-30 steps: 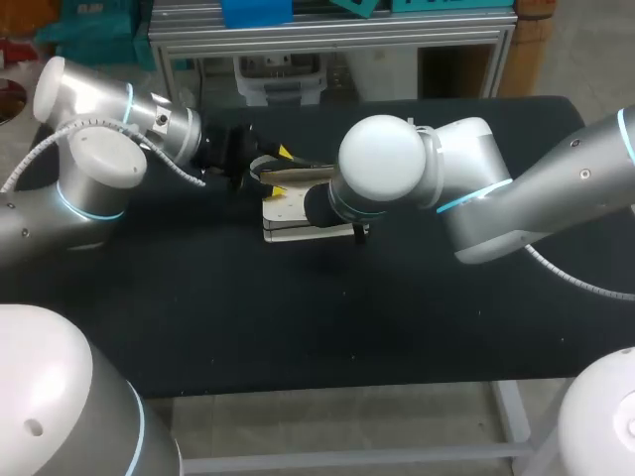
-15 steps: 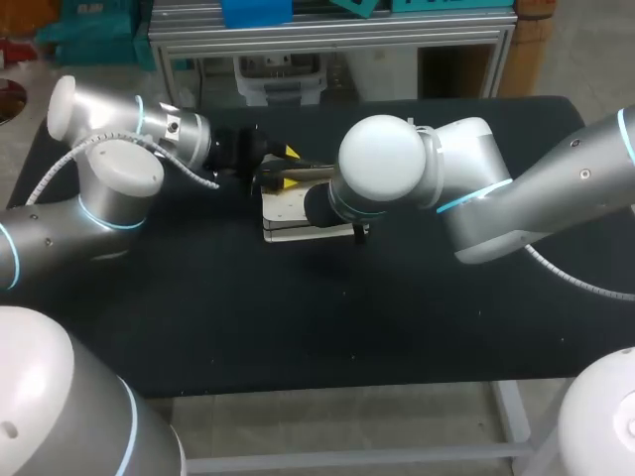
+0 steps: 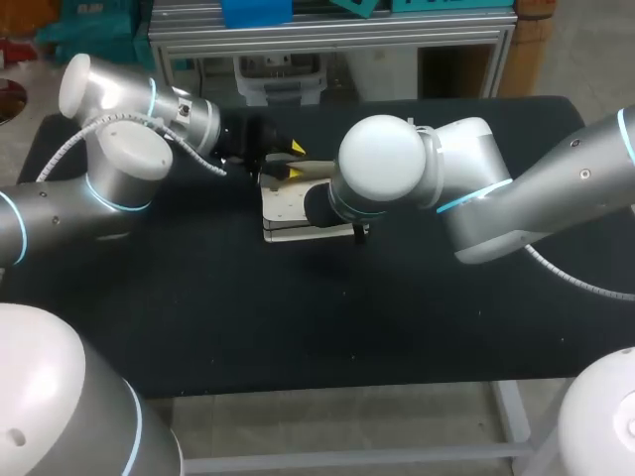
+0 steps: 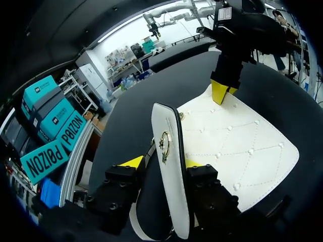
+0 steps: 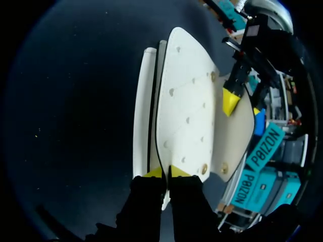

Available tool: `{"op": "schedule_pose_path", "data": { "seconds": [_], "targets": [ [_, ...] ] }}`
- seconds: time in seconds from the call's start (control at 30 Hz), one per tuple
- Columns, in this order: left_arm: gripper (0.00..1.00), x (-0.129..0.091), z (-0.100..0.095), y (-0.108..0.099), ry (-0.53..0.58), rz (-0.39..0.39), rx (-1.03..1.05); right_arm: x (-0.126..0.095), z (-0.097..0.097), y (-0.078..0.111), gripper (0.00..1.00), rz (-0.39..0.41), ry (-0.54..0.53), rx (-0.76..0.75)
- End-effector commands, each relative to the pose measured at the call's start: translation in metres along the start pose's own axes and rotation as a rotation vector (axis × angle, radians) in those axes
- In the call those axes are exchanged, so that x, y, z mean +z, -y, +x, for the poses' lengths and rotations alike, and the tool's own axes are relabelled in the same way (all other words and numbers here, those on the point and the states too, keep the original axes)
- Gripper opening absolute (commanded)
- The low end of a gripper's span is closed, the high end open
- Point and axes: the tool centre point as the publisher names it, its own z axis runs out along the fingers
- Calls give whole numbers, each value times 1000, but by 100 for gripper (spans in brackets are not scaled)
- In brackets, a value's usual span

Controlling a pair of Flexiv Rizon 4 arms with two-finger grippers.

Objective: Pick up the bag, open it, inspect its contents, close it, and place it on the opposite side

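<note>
Left wrist view shows the left tool (image 4: 162, 162) closing on the upright flap (image 4: 170, 136) while the right tool (image 5: 166, 172) clamps the bag (image 5: 184, 111) on the table (image 3: 298, 317); it looks like the opening step, so next swing the flap wider.

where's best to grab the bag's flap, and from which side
Probably pinch the flap across its two flat faces, by the gold ring, coming from the robot's left: it stands on edge there, and the right gripper holds the bag at its opposite edge.
</note>
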Motion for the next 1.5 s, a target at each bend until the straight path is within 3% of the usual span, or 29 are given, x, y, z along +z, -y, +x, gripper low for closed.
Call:
{"op": "schedule_pose_path", "data": {
  "seconds": [0.03,0.17,0.33,0.97,1.0,1.03,1.07,1.5],
  "targets": [
    [42,3,-10,-4,-32,1,-14,1,2,0,0,0,3,0],
    [32,3,-13,-6,-53,-9,-28,1,2,0,0,0,3,0],
    [0,2,-15,-9,-59,-14,-39,1,2,0,0,0,3,0],
    [0,-8,-14,2,-105,15,-60,-4,-2,1,1,27,11,-8],
    [0,-9,-14,3,-103,16,-61,-5,-2,1,26,28,12,-8],
    [0,-10,-14,3,-102,18,-63,-6,-3,1,45,27,12,-9],
    [0,-11,-14,4,-102,21,-67,-8,-3,1,100,26,13,-9],
    [0,-33,-22,23,-88,62,-98,-56,-12,8,100,5,78,-9]
  ]
}}
